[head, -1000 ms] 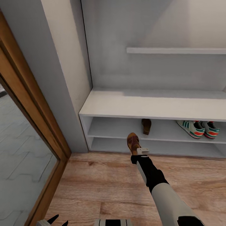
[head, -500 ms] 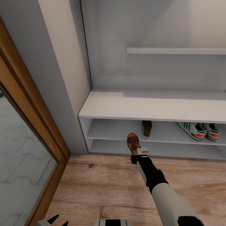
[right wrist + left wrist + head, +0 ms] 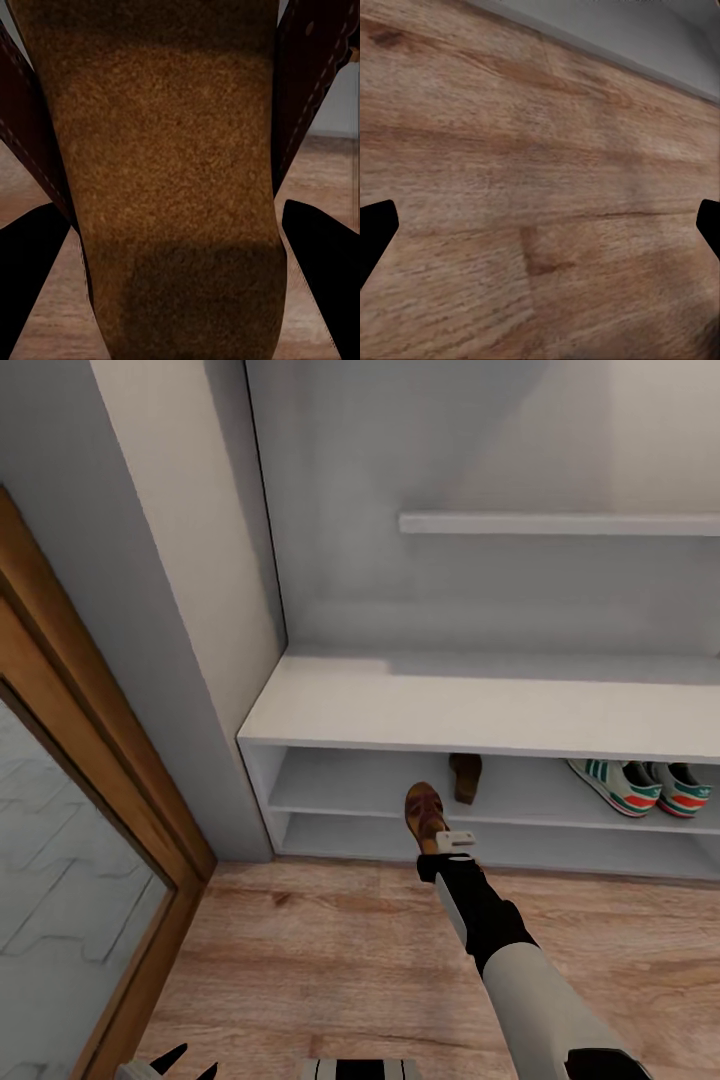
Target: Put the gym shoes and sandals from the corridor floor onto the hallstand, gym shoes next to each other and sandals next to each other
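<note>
My right gripper [image 3: 447, 842] is shut on a brown sandal [image 3: 425, 812] with a tan insole, held toe-up just in front of the hallstand's [image 3: 480, 710] lower shelves. In the right wrist view the sandal's insole [image 3: 169, 150] sits between the black fingers [image 3: 322, 255]. The other sandal [image 3: 465, 775] stands on the upper open shelf, slightly behind and to the right of the held one. Both gym shoes [image 3: 615, 785] [image 3: 688, 788] lie side by side on that shelf at the right. My left gripper [image 3: 540, 232] hangs open over the corridor floor [image 3: 330, 960].
A wood-framed door or mirror [image 3: 90, 760] and a grey wall corner [image 3: 190, 660] stand close on the left. A wall shelf [image 3: 560, 522] juts out above the bench top. Bare plank floor lies between me and the rack.
The whole view has shifted: the rack looks slightly larger and wider, so the camera has come nearer. My right arm keeps its pose, still holding the sandal.
</note>
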Robot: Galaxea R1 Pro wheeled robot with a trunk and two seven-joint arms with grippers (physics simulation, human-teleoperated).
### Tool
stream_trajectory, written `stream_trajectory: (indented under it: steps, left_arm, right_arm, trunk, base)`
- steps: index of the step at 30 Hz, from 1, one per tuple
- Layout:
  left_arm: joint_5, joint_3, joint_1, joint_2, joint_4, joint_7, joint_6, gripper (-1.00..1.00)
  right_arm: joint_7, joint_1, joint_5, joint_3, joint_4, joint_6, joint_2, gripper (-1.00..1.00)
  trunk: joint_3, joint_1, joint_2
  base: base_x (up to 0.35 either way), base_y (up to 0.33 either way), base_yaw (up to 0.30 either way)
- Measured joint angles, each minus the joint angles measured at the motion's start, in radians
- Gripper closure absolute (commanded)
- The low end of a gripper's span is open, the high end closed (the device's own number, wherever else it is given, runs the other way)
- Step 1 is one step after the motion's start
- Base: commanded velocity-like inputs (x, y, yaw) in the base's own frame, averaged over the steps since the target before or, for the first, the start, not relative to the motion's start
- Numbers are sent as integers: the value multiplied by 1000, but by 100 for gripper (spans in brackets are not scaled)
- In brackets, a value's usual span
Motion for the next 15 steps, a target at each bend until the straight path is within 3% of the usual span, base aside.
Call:
stream_trajectory:
  steps: [15]
  left_arm:
    - [1,0,-1,0,0,0,0,-100]
  right_arm:
    - [-4,0,-1,-1,-1,1,0,100]
  trunk:
    - [0,0,0]
  base:
    - [5,-4,0]
